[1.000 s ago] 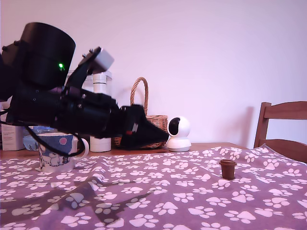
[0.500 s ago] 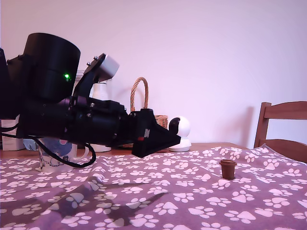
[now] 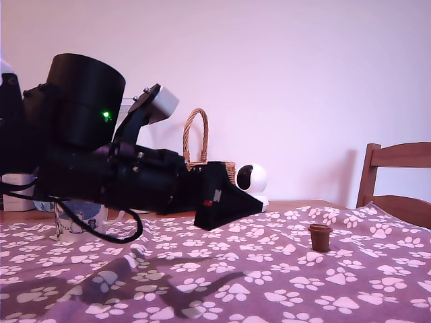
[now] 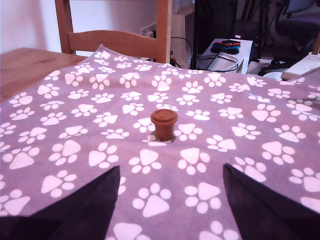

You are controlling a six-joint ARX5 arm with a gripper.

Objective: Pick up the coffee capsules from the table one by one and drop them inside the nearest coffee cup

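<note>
Exterior view: arm fills the left half of frame, above the surface (image 3: 283, 282), gripper (image 3: 232, 202) at centre, clear of the cloth. Coffee capsule (image 3: 320, 237) stands on the surface at right of centre, well apart from the gripper. Coffee cup (image 3: 75, 222) on the surface at far left, behind the arm. Basket (image 3: 195, 145) and a small camera (image 3: 250, 182) behind, near centre. Chair (image 3: 397, 182) at right edge. Wrist view: capsule (image 4: 164, 124) at frame centre, between and beyond the two fingers (image 4: 85, 210), chair (image 4: 117, 40) behind it.
</note>
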